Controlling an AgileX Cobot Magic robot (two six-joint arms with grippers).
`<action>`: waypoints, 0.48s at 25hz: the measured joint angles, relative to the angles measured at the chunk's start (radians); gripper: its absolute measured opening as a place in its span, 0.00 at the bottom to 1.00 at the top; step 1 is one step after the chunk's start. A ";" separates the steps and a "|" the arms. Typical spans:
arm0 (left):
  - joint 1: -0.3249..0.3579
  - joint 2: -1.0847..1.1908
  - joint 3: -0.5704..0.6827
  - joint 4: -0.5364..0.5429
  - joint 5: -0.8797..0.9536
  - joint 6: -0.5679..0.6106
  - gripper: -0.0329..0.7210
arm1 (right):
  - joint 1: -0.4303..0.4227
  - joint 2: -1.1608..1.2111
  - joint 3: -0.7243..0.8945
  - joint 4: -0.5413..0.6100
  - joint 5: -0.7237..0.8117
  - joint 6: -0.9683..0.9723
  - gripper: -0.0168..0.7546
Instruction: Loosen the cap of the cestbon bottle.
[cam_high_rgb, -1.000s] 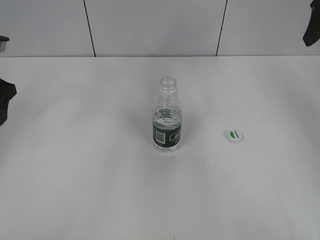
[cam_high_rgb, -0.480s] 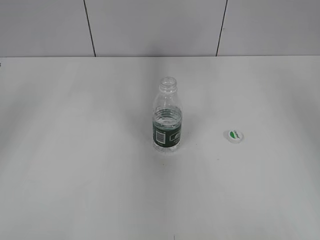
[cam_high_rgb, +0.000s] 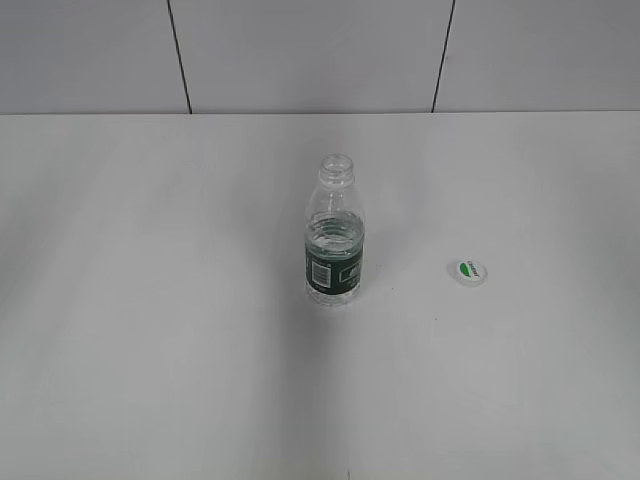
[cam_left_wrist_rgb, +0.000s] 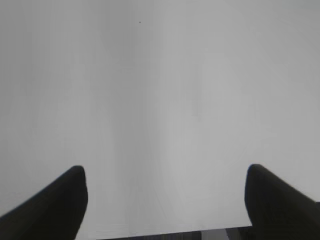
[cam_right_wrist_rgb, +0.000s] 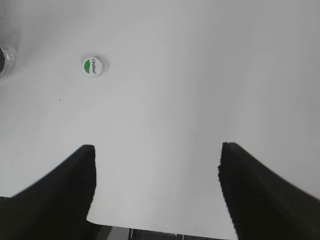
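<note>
- Tabletop (cam_high_rgb: 150, 350): white; far edge meets a grey panelled wall (cam_high_rgb: 300, 50) with two dark vertical seams. Left, right and near edges run out of the exterior view.
- Open room: wide bare surface on every side of the bottle; the only other item on it is the cap.
- Cestbon bottle (cam_high_rgb: 333, 240): upright, roughly centre of the tabletop, neck open with no cap on it. Dark green label band with the white barcode panel faces the camera.
- Cap (cam_high_rgb: 468, 270): lies flat on the tabletop, green mark up, right of the bottle and well apart from it, about level with the bottle's base.
- Neither arm shows in the exterior view.
- Left gripper (cam_left_wrist_rgb: 165, 200): fingers spread wide, nothing between them. Its wrist view shows only bare tabletop, plus the near tabletop edge at the bottom of the picture. Bottle and cap not in that view.
- Right gripper (cam_right_wrist_rgb: 156, 190): fingers spread wide, nothing held. It sits over the tabletop's edge, which runs along the bottom of its wrist view.
- From the right gripper: cap (cam_right_wrist_rgb: 92, 65) lies ahead and left of the finger gap, well apart. Bottle (cam_right_wrist_rgb: 6, 60) just clips the left edge of that view, left of the cap; only a sliver is visible.
</note>
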 joint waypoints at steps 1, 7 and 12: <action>0.000 -0.028 0.019 -0.008 0.000 0.000 0.81 | 0.000 -0.025 0.015 0.000 0.001 0.002 0.78; 0.000 -0.207 0.157 -0.047 0.001 0.000 0.81 | 0.000 -0.163 0.092 -0.001 0.001 0.011 0.78; 0.000 -0.381 0.256 -0.056 0.002 0.000 0.81 | 0.000 -0.281 0.190 -0.001 0.001 0.048 0.78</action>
